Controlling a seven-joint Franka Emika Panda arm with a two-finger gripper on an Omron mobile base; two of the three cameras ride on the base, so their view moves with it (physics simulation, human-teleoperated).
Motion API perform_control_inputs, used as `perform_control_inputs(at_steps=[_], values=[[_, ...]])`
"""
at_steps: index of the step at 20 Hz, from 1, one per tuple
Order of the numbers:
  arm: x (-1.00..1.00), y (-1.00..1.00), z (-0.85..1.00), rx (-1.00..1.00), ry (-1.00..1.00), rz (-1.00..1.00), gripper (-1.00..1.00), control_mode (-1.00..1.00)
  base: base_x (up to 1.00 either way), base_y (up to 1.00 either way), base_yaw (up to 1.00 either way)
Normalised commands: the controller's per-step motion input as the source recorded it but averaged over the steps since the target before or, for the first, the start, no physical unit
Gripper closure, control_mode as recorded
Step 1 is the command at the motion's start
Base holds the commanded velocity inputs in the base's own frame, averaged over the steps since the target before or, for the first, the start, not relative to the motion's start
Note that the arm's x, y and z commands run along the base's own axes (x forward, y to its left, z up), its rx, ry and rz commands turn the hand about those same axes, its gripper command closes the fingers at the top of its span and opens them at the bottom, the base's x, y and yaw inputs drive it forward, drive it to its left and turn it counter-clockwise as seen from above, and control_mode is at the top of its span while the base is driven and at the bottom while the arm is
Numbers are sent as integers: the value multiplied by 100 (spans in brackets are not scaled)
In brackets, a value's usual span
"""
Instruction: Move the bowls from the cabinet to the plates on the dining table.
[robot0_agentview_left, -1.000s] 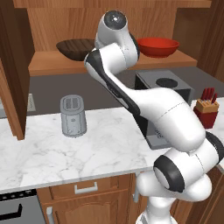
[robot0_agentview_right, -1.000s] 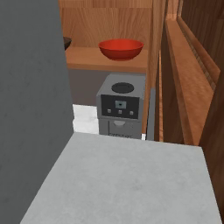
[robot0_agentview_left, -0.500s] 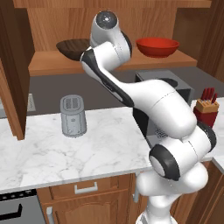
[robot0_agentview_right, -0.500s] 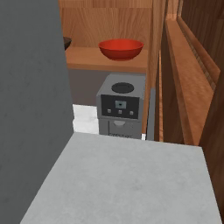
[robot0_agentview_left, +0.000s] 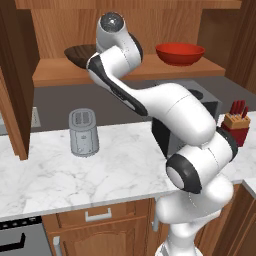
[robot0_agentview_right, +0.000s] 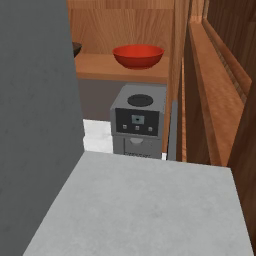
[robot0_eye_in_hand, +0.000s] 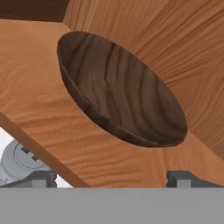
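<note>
A dark brown wood-grained bowl (robot0_eye_in_hand: 122, 92) lies on the open cabinet's shelf (robot0_eye_in_hand: 39, 105), close in front of my gripper (robot0_eye_in_hand: 113, 179). The gripper is open, its two fingertips (robot0_eye_in_hand: 41, 178) set wide with nothing between them. From the left base view the brown bowl (robot0_agentview_left: 75, 54) peeks out at the shelf's left, partly covered by my wrist. The glossy red bowl (robot0_agentview_left: 180, 52) sits further right on the same shelf (robot0_agentview_left: 60, 75); the right base view has that red bowl (robot0_agentview_right: 138, 55) too. The plates and the dining table are out of view.
An open cabinet door (robot0_agentview_left: 15, 100) hangs at the left. On the marble counter (robot0_agentview_left: 60, 175) below stand a grey toaster (robot0_agentview_left: 82, 132), a coffee machine (robot0_agentview_right: 137, 120) and a knife block (robot0_agentview_left: 236, 122). A wooden cabinet side wall (robot0_agentview_right: 180, 75) rises right of the shelf.
My arm has swung a little to the left along the shelf, bringing the hand up to the brown bowl. The gripper has stayed open. Both bowls lie where they were.
</note>
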Motion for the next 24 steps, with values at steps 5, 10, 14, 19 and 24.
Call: perform_control_inputs(at_steps=[5, 10, 14, 19, 24], values=[[22, 5, 0, -1, 1, -1, -100, -100, 0, 0, 0], [23, 5, -1, 0, 1, -1, -100, -100, 0, 0, 0], [24, 8, -7, 0, 0, 0, -100, -100, 0, 0, 0], [24, 10, -11, -1, 0, 0, -100, -100, 0, 0, 0], [20, 9, -9, -1, 2, 0, -100, -100, 0, 0, 0]])
